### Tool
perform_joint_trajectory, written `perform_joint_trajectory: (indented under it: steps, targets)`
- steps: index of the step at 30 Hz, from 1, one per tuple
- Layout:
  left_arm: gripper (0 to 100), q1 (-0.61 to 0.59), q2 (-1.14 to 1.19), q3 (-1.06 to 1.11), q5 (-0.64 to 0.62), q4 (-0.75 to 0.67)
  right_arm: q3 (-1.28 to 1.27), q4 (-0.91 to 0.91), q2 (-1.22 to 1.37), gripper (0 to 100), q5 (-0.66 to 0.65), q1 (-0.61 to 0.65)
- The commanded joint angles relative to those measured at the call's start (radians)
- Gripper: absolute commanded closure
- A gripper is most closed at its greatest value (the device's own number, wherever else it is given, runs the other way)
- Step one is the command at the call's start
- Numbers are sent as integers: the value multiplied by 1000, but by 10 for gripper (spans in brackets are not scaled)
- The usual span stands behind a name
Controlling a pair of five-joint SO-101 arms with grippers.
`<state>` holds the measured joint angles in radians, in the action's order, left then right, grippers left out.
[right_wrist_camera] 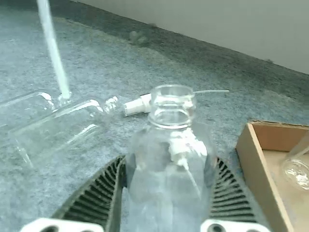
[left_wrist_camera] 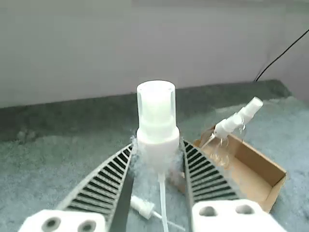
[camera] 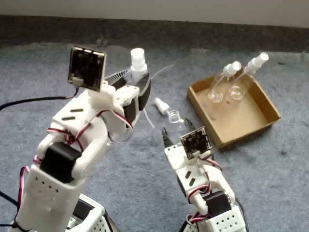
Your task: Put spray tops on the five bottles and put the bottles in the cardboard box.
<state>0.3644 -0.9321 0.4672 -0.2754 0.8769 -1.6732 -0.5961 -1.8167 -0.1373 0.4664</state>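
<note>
STEP: capping, judged | left gripper [left_wrist_camera: 158, 144] fingers clamped on white plastic spray top [left_wrist_camera: 155, 111] | right gripper [right_wrist_camera: 169, 162] fingers clamped on clear open-necked bottle [right_wrist_camera: 171, 121] | brown cardboard box [camera: 246, 116], at the bottle's 3 o'clock, holds two capped bottles [camera: 227, 79] | NEXT: the bottle's neck lies at 5 o'clock from the spray top, so thread the dip tube in.

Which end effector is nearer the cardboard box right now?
Right. The right end effector, gripping an open bottle, sits a short gap from the cardboard box; the left end effector, holding a spray top, is farther off.
</note>
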Motion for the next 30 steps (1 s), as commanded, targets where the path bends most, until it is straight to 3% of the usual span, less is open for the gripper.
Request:
perform_joint_trajectory:
  steps: [1,9,20,30]
  targets:
    - [966,4,-148,59,0,-117,-97,28,-18,854,-5,31]
    - [966,39,-317,228,5,-296,-97,28,-13,854,-9,35]
    - [966,76,-341,513,6,-592,-97,-10,-21,854,-11,33]
    - [966,84,-335,541,5,-609,-97,-10,-21,854,-11,31]
